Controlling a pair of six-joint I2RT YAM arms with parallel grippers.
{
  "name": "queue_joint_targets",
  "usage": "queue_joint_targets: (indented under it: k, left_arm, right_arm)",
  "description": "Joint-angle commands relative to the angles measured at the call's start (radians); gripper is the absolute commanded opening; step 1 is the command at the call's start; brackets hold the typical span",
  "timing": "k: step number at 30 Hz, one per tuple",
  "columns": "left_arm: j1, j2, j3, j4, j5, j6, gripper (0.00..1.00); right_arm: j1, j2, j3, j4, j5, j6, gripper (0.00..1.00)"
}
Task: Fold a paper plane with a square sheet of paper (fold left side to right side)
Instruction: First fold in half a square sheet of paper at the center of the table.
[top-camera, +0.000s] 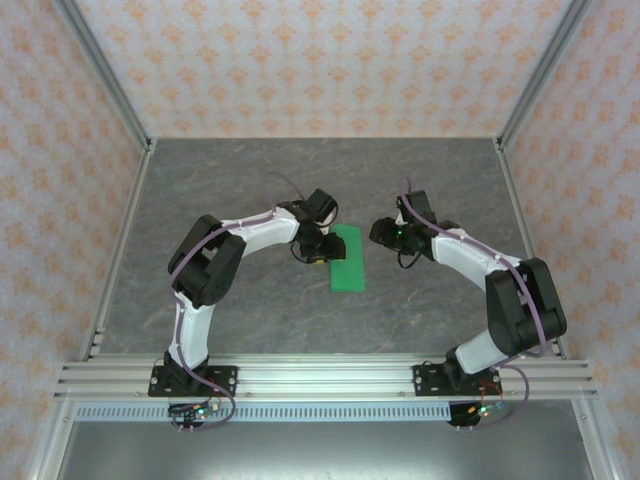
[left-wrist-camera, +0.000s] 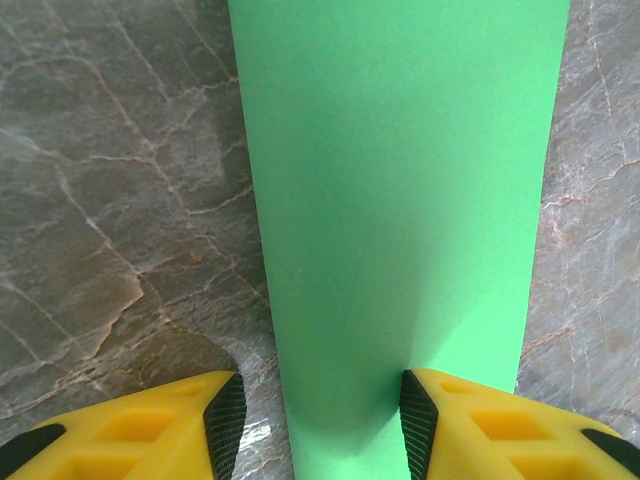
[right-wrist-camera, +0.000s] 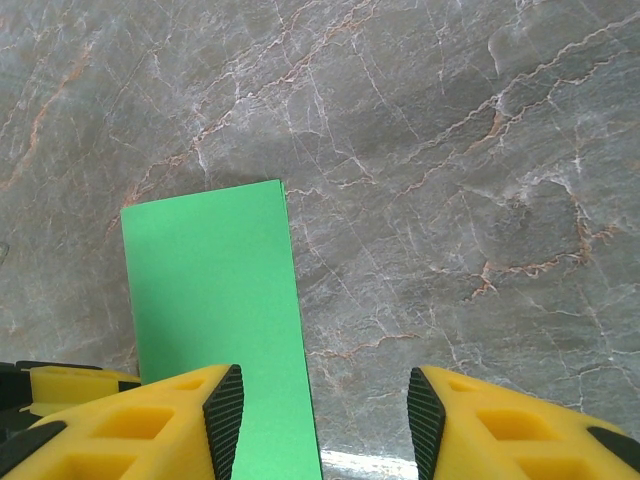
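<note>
Left pincer (left-wrist-camera: 322, 425): spread, its 2 yellow fingers (left-wrist-camera: 130, 435) apart, pinching nothing.
Right pincer (right-wrist-camera: 325, 425): spread, pinching nothing.
Green paper (left-wrist-camera: 400, 200): narrow folded rectangle, flat on the grey table (left-wrist-camera: 110, 200), running forward from between the left pincer's fingers and lying ahead of the right pincer's left finger.

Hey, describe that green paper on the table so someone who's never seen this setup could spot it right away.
Look at the grey marbled table, near its middle, between the ends of the white left arm and right arm. There lies the green paper, a flat narrow rectangle. It is the one bright green thing there, plain and unmarked.
</note>
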Motion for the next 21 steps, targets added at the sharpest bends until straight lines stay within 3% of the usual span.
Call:
queue_joint_targets:
  k: [1, 21]
  left_arm:
    - [-0.023, 0.050, 0.004, -0.001, -0.017, 0.011, 0.49]
    - [-0.024, 0.054, 0.015, -0.030, -0.021, 0.029, 0.48]
  right_arm:
    - [-0.003, -0.027, -0.011, -0.019, 0.015, -0.017, 0.50]
    - [-0.002, -0.024, -0.016, -0.011, 0.002, -0.005, 0.50]
